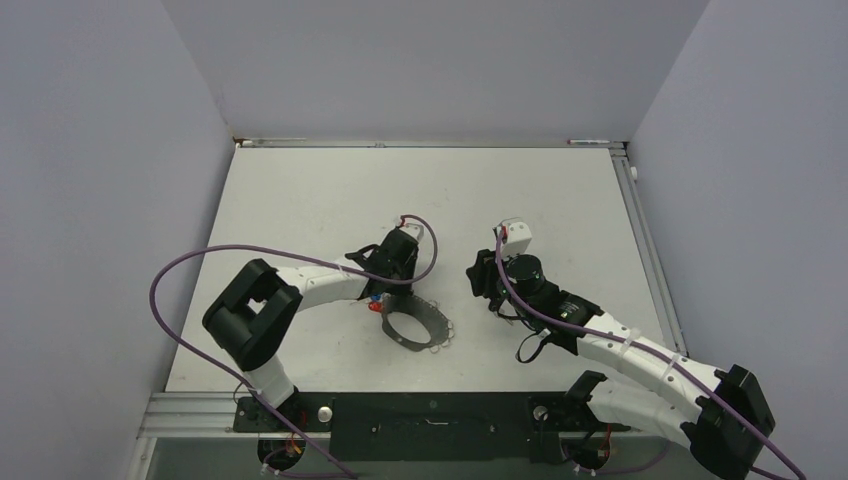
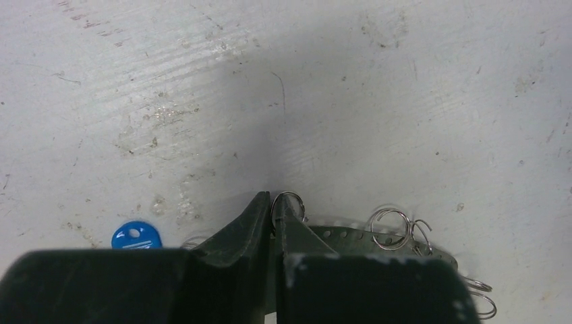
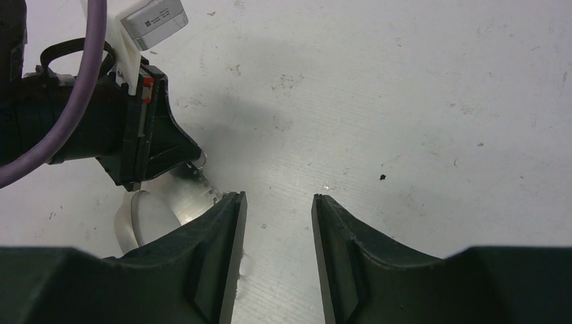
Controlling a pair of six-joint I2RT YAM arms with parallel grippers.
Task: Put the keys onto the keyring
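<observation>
Top external view showed both my arms reaching in over the table (image 1: 300, 200). My left gripper (image 1: 380, 289) and my right gripper (image 1: 480, 275) were near each other at mid-table and not touching.

Findings, left side:
- Left wrist view showed my fingers (image 2: 248, 226) drawn almost together, with only a thin slit between them.
- They were clamped on the keyring (image 2: 351, 236), which appeared here as a flat silver strip with punched holes, running off to the right from the fingertips.
- One small wire loop stood up right at the fingertips. Further split rings (image 2: 389, 226) hung along the strip.
- From above, the keyring lay as a loop on the table just in front of that gripper.

Findings, keys:
- The blue key (image 2: 135, 235) lay on the table just left of my left fingers. Only its head showed, as the gripper body hid the blade.
- I could not tell whether it was joined to the keyring.
- From above, the red key (image 1: 374, 307) was a small speck touching or just beside the blue one.

Findings, right side:
- Right wrist view showed my fingers (image 3: 226, 229) held well apart, gripping nothing, with bare table between them.
- The left gripper and its end of the strip sat just off to their left.
</observation>
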